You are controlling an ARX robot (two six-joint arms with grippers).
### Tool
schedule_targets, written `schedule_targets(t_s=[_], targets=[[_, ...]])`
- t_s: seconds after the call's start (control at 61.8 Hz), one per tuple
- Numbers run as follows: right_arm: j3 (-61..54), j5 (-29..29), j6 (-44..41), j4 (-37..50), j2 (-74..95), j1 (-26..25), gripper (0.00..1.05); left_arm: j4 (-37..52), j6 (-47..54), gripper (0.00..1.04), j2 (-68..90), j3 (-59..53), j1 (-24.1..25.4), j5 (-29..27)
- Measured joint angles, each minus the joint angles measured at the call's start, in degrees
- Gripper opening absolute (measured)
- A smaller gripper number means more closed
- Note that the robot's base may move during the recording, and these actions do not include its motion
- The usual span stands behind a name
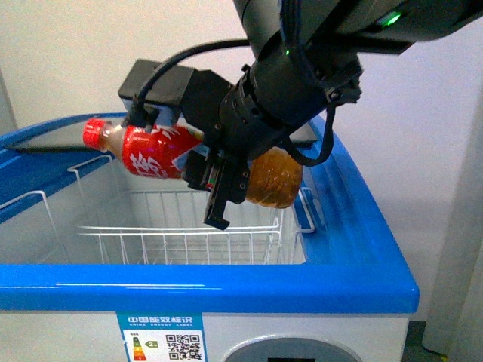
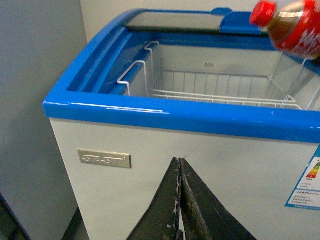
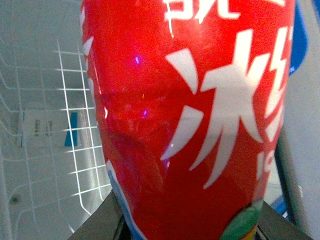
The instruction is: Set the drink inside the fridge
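The left claw [image 2: 180,202], its two dark fingers pressed together, hangs before the front wall of the tall white chest fridge [image 1: 226,290] with its blue top rim. Beyond the rim, the right claw [image 1: 220,181] pinches the large clear plastic, red-capped, red-labelled drink bottle [image 1: 151,157]. The bottle lies sideways in the air above the white wire basket [image 1: 189,240] inside the open fridge.

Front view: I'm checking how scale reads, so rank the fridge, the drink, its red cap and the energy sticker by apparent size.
1. fridge
2. drink, lying lengthwise over the opening
3. energy sticker, partly cut off at the frame's edge
4. red cap
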Motion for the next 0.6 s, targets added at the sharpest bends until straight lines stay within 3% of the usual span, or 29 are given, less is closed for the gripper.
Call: schedule_targets(t_s=[0.599], targets=[[7.7, 0.5, -2.6, 2.7, 12.9, 0.9, 0.37, -0.5, 0.1, 0.03, -1.1, 0.0, 0.0, 0.0]])
